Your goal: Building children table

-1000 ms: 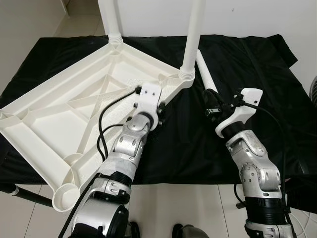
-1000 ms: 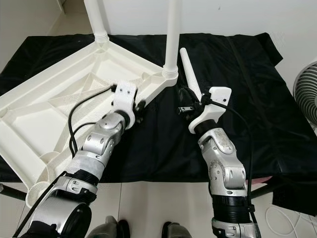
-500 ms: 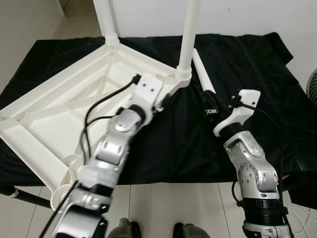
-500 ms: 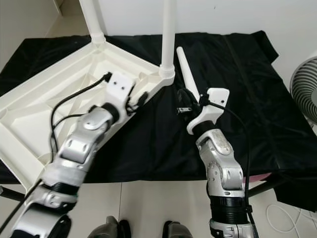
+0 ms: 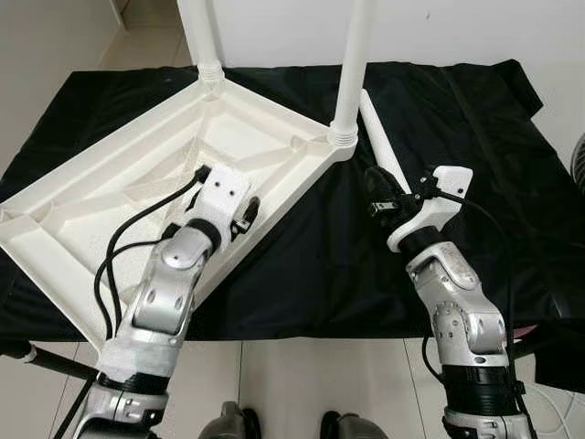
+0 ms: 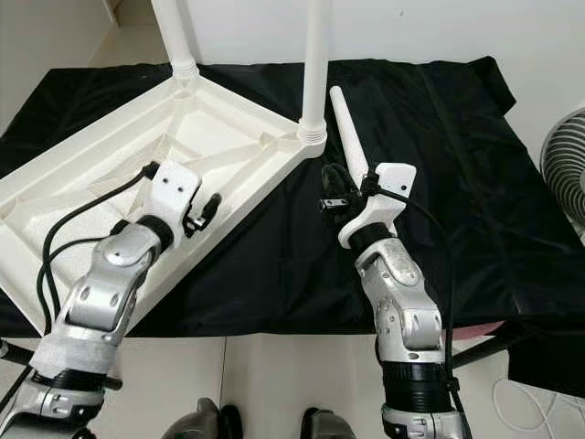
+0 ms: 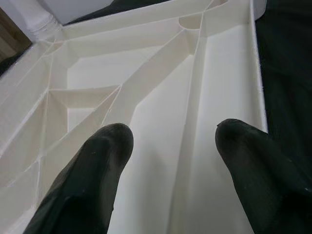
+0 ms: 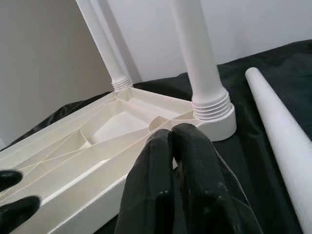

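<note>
The white children's table top lies upside down on a black cloth. Two white legs stand upright in its far corners, one at the back and one at the right. A third, loose leg lies on the cloth beside that right corner. My left gripper hovers open over the table top's ribbed underside, near its front right rim, with nothing between its fingers. My right gripper is shut and empty, well above the cloth beside the loose leg's near end.
The cloth-covered surface ends at a front edge close to me, with tiled floor below. A fan stands off the right side. A dark bar sticks out under the cloth at the lower left. A white wall runs behind.
My left gripper has drawn back from the right leg's corner along the front rim toward me. The right gripper has barely shifted toward the loose leg.
</note>
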Available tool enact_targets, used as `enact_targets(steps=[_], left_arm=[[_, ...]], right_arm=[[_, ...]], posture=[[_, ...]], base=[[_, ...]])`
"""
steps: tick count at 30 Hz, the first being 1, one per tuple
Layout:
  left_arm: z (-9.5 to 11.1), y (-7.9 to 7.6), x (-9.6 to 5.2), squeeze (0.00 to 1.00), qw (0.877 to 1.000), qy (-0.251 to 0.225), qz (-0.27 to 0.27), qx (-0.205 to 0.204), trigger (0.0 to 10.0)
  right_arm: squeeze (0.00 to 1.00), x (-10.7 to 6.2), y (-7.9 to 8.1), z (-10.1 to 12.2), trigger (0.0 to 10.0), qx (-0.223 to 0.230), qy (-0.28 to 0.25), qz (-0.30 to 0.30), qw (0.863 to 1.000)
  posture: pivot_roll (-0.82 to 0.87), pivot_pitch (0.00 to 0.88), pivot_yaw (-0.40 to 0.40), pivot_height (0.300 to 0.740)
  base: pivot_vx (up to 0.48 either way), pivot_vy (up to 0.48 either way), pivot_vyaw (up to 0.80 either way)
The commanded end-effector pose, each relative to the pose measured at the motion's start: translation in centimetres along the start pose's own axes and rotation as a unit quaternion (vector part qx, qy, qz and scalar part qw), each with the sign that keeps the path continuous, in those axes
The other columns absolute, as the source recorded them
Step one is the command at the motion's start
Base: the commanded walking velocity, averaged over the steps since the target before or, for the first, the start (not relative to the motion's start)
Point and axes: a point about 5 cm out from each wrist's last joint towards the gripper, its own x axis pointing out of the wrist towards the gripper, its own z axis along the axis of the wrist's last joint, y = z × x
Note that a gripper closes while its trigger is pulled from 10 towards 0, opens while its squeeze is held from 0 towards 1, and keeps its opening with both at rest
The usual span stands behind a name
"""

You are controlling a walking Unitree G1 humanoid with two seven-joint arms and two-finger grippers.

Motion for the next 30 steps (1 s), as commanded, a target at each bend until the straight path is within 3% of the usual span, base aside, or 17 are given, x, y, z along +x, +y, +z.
enact_targets(steps=[1, 5, 10, 15, 21, 30], left_arm=[[-0.5, 0.4, -0.4, 0.00, 1.000, 0.012, 0.002, -0.008, 10.0], [-2.1, 2.2, -2.0, 0.00, 0.999, 0.038, -0.007, -0.020, 10.0], [-2.3, 4.2, -3.2, 0.00, 0.998, 0.048, 0.002, -0.026, 10.0], [-2.9, 6.0, -4.6, 0.00, 0.998, 0.067, 0.006, 0.018, 10.0], [-3.9, 7.4, -5.7, 0.00, 0.994, 0.101, 0.010, 0.038, 10.0], [-4.9, 7.5, -6.5, 0.00, 0.988, 0.135, -0.012, 0.078, 10.0]], right_arm=[[0.00, -0.1, 0.0, -0.1, 10.0, -0.004, 0.000, -0.002, 1.000], [0.00, -0.1, 0.0, -0.2, 10.0, -0.003, 0.000, -0.003, 1.000], [0.00, -0.1, 0.1, -0.4, 10.0, -0.002, 0.002, -0.001, 1.000], [0.00, 0.1, 0.4, -0.5, 10.0, 0.002, 0.004, 0.006, 1.000], [0.00, 0.3, 0.8, -0.6, 10.0, 0.004, 0.007, 0.015, 1.000], [0.00, 0.3, 0.7, -0.6, 10.0, 0.003, 0.008, 0.015, 1.000]], posture=[[-0.09, 0.134, 0.066, 0.740], [-0.09, 0.134, 0.067, 0.740], [-0.09, 0.129, 0.064, 0.740], [-0.08, 0.125, 0.060, 0.740], [-0.08, 0.126, 0.051, 0.740], [-0.08, 0.126, 0.051, 0.740]], base=[[0.000, 0.000, 0.00], [0.000, 0.000, 0.00], [0.000, 0.000, 0.00], [0.000, 0.000, 0.00], [0.000, 0.000, 0.00], [0.000, 0.000, 0.00]])
